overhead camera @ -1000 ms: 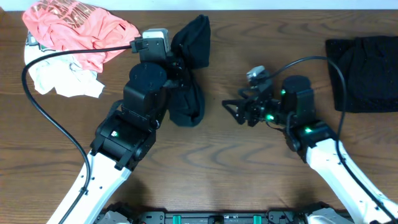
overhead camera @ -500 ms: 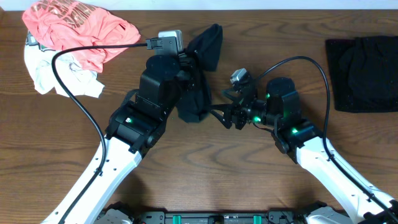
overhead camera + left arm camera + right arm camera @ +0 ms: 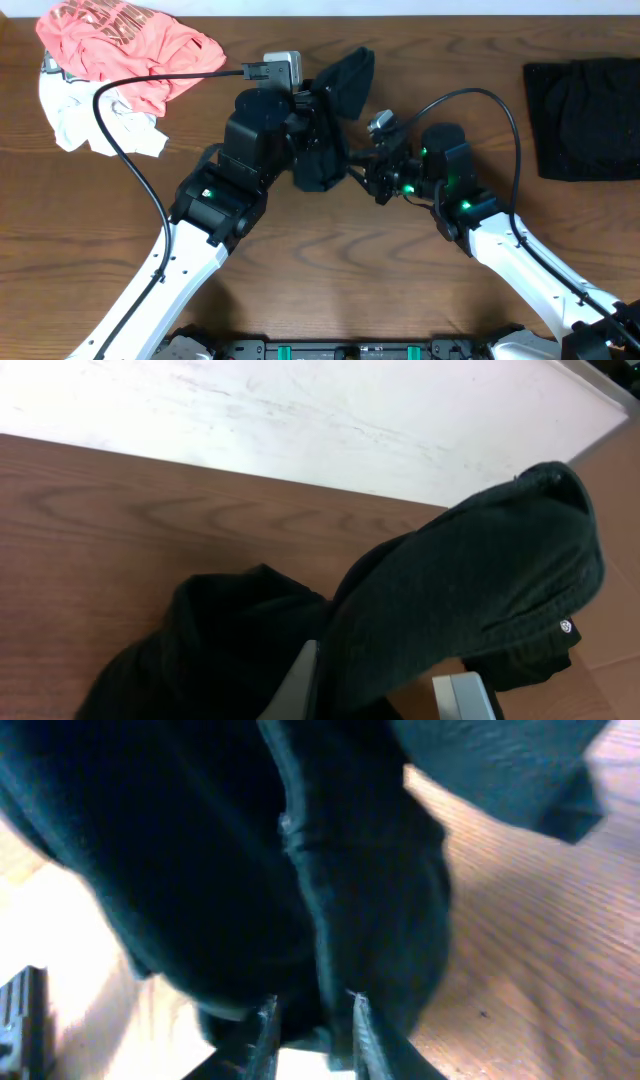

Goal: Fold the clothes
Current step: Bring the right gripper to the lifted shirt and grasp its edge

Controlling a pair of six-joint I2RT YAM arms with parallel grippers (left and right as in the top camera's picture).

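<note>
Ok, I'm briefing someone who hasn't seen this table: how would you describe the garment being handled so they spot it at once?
On the wooden table, look just above the centre. The black garment is bunched there, held by the left gripper. Unlike the flat black pile at the right edge and the coral-pink shirt, it is both black and bunched.

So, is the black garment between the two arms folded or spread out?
Neither: the black garment is bunched, hanging crumpled from the left gripper, with no flat layers.

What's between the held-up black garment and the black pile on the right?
Overhead, the right gripper with its arm and cable, then bare table, lie between the garment and the pile.
</note>
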